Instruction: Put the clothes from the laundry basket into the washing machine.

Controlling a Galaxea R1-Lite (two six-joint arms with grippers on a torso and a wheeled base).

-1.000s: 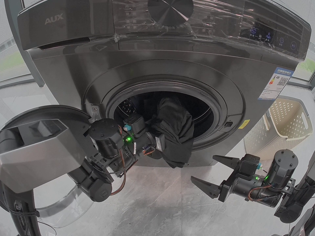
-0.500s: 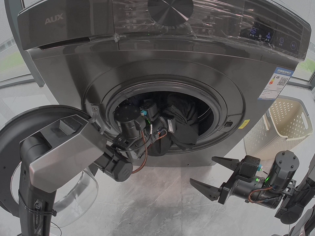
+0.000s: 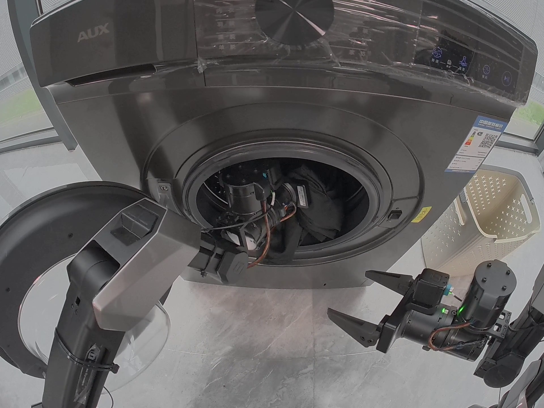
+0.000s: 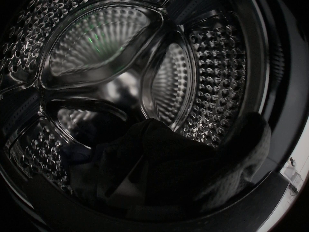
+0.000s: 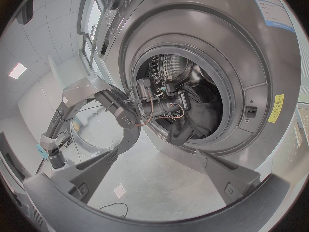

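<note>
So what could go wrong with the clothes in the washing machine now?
A fold of the dark clothes hangs over the door rim, so it could slip onto the floor or get pinched by the door. Also, the left arm is deep in the drum against the cloth, with a loose brown cable beside it; pulling back might snag and drag clothes out.

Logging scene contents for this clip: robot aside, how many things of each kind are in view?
Washer: 1
Basket: 1
Dark garment: 1 bundle in the drum, part of it over the lip; separate pieces cannot be told apart
Total: 3
</note>
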